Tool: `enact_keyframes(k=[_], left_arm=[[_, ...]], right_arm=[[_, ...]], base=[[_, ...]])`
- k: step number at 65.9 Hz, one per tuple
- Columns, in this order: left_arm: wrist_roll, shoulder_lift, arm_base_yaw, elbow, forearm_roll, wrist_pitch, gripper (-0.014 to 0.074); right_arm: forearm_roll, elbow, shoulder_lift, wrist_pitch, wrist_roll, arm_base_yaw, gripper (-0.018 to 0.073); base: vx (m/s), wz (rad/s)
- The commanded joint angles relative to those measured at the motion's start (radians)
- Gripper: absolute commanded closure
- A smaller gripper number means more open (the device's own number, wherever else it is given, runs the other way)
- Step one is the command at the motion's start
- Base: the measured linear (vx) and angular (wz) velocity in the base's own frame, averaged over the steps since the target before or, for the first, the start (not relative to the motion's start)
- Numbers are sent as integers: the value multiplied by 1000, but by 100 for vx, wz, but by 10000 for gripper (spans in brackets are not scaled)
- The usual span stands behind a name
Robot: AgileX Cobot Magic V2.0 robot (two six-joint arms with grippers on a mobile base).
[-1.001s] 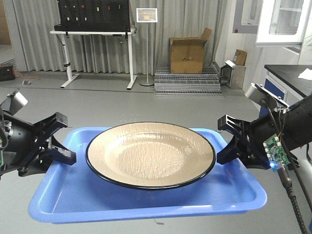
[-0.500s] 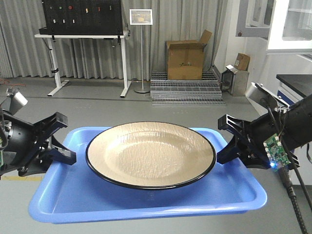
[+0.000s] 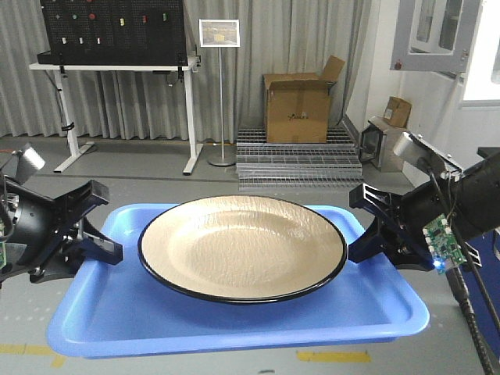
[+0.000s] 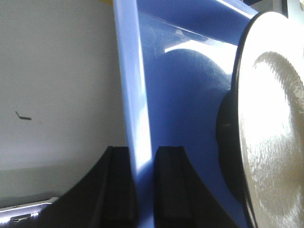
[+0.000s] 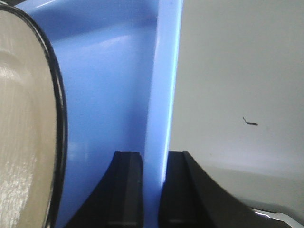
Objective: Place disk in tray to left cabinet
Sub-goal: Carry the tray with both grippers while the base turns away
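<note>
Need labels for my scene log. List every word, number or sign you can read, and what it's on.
Nothing can be read.
Cardboard box: dark print on the front, too small to read.
Framed sign: too blurred to read.
Plate and tray: no markings seen.

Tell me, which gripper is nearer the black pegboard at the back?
Left. The left gripper clamps the tray by its left rim, on the side where the pegboard stands; the right gripper clamps the opposite rim, farther away.
</note>
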Motion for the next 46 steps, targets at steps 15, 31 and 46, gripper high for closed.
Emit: enact_keyframes(k=[15, 31, 46], left_arm=[[-11, -40, -22, -39, -179, -16, 596], [-11, -40, -22, -39, -180, -17, 596], [-11, -40, -22, -39, -180, -17, 596]], right_arm=[[171, -39, -47, -34, -10, 24, 564], [173, -39, -47, -35, -10, 24, 564], [172, -39, -47, -36, -10, 24, 564]], base=[[65, -3], [65, -2], [64, -2]])
